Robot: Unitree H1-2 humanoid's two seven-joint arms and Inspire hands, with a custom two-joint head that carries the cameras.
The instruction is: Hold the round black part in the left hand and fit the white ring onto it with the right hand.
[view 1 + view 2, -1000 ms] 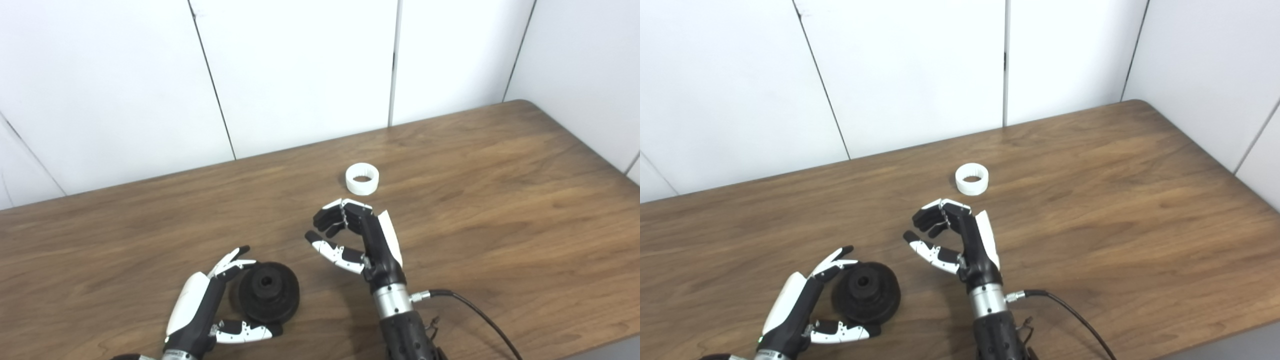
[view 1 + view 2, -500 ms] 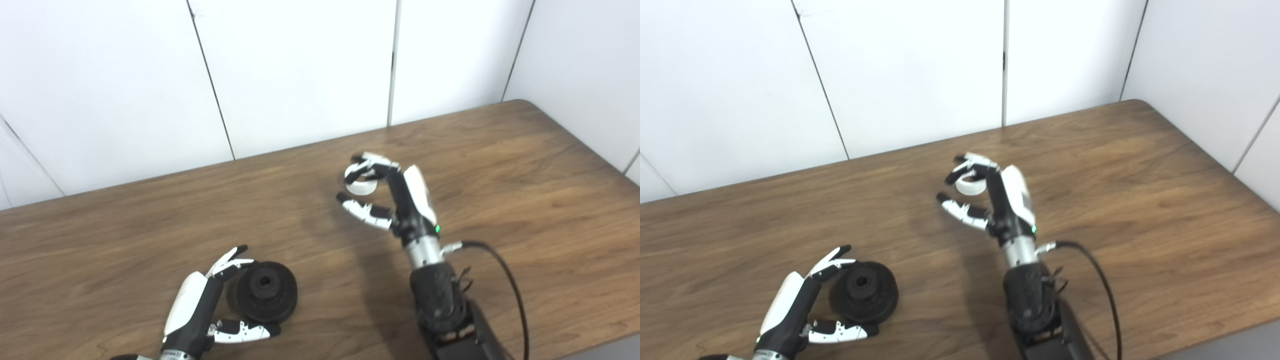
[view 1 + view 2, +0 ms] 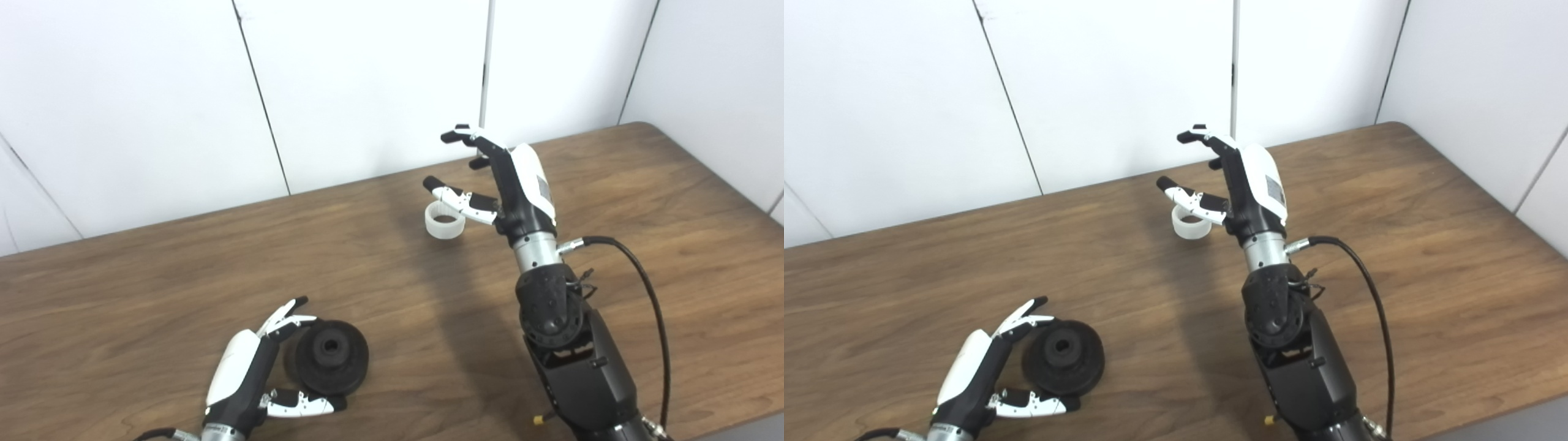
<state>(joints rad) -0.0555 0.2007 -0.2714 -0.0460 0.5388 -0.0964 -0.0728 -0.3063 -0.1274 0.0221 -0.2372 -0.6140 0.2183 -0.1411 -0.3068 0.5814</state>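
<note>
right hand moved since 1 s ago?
Yes. The right hand has gone from the near side of the white ring up and away toward the wall, fingers open, now above and behind the ring.

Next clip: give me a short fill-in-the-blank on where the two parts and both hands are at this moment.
1. The white ring lies on the ____, not in any hand.
2. The right hand is raised above the ring with its fingers ____.
3. The round black part sits between the fingers and thumb of the ____ hand.
4. The black part lies ____ to the robot than the white ring.

Missing words: table; apart; left; nearer
</note>
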